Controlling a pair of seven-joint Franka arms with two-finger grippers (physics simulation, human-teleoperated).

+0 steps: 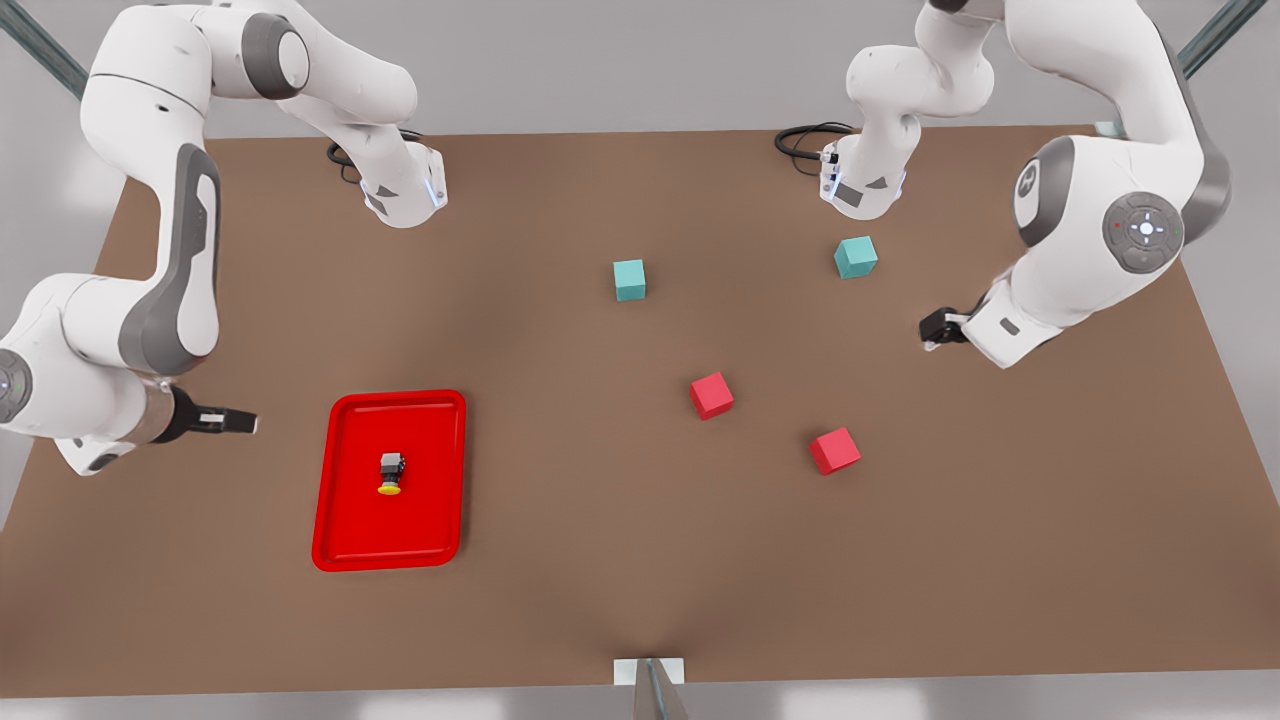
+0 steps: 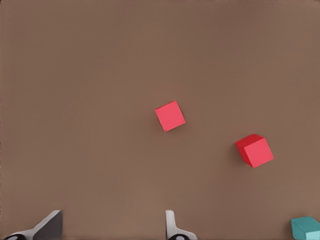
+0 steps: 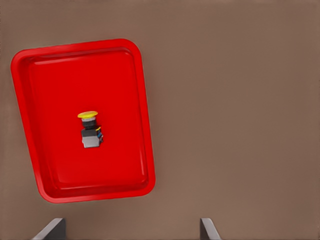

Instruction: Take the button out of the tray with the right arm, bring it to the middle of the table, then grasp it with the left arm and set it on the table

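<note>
The button (image 1: 391, 472), a dark grey body with a yellow cap, lies on its side near the middle of the red tray (image 1: 430, 450) on the table (image 1: 600, 580), toward the front view's left. The right wrist view looks down on the button (image 3: 90, 130) and the tray (image 3: 120, 90). My right gripper (image 1: 225, 421) hovers to the front view's left of the tray, open and empty (image 3: 131, 229). Over at the front view's right, my left gripper (image 1: 935, 327) waits, open with nothing between its fingers (image 2: 111, 227).
Two red cubes (image 1: 711, 395) (image 1: 834, 451) lie mid-table, the same red cubes (image 2: 170, 115) (image 2: 255, 150) seen from the left wrist. Two teal cubes (image 1: 629, 280) (image 1: 856, 257) sit farther back; one teal cube (image 2: 306, 228) lies near the left gripper. Both arm bases stand at the far edge.
</note>
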